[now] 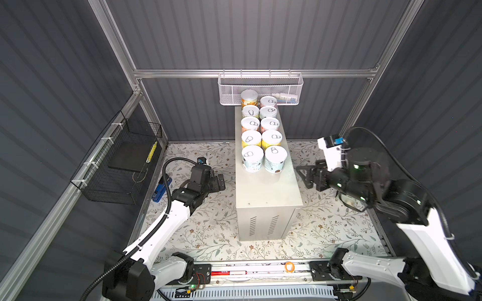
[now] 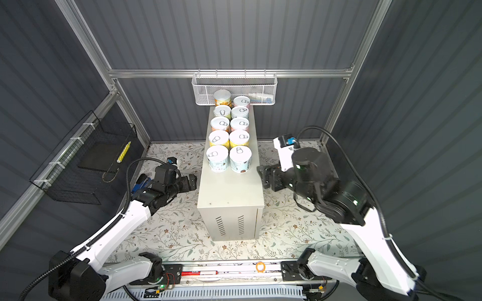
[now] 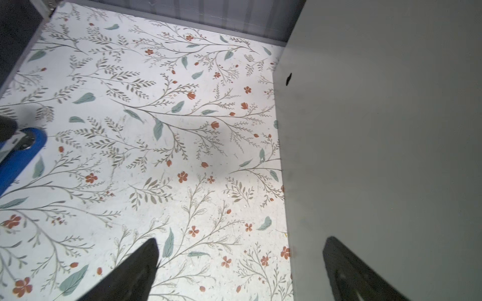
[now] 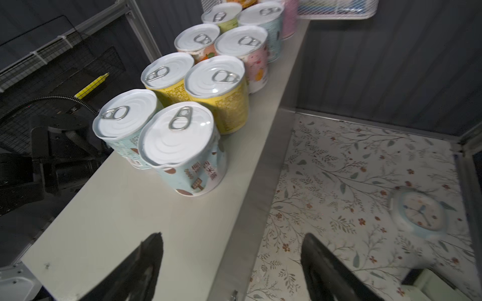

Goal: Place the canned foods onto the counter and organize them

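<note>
Several canned foods stand upright in two side-by-side rows on the far half of the beige counter (image 1: 268, 192) (image 2: 229, 192). Nearest are two pale teal tins (image 1: 275, 159) (image 2: 217, 158) (image 4: 182, 146), then yellow ones (image 4: 221, 88), then pink and others. My left gripper (image 1: 221, 182) (image 2: 192, 182) (image 3: 242, 241) is open and empty, low beside the counter's left wall (image 3: 378, 130). My right gripper (image 1: 302, 173) (image 2: 262, 177) (image 4: 233, 235) is open and empty at the counter's right edge, short of the nearest teal tin.
A white mesh basket (image 1: 260, 88) hangs behind the far tins. A black wire basket (image 1: 122, 166) is on the left wall. A blue tool (image 1: 161, 190) (image 3: 18, 159) lies on the floral surface at the left, and a round clock (image 4: 417, 213) at the right.
</note>
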`<control>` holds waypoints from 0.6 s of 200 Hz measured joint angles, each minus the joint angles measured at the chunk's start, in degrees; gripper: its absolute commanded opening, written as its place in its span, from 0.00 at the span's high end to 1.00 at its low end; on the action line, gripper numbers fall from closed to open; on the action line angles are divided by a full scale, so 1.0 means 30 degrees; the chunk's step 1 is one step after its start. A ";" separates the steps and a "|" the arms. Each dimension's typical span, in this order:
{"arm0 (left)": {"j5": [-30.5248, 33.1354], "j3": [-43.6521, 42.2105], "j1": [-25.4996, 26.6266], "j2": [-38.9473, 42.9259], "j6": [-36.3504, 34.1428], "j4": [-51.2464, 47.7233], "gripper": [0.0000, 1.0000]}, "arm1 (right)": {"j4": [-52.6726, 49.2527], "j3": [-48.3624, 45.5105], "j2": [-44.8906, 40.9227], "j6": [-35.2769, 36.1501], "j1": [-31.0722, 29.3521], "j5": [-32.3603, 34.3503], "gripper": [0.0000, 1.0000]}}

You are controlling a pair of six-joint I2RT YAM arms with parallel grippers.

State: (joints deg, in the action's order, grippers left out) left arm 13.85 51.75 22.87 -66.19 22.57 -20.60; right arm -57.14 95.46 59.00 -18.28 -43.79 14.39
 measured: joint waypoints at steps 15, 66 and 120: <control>0.1049 -0.0350 0.0000 0.0335 0.0219 0.0554 0.01 | 0.0342 -0.1494 -0.1231 -0.0248 0.1559 0.0772 0.02; 0.3381 -0.5391 0.0000 0.3840 -0.1086 0.5938 0.01 | 0.5836 -1.1934 -0.1880 -0.0357 0.6171 0.3286 0.01; 0.8276 -0.8721 -0.0036 0.1268 -0.4073 1.2517 0.00 | 1.0943 -1.7442 -0.2652 -0.0299 0.6390 0.2892 0.01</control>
State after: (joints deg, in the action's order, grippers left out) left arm 38.68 25.58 22.76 -62.39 10.35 16.95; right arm -24.32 43.13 51.05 -19.18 -24.62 23.07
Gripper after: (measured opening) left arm 0.994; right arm 0.989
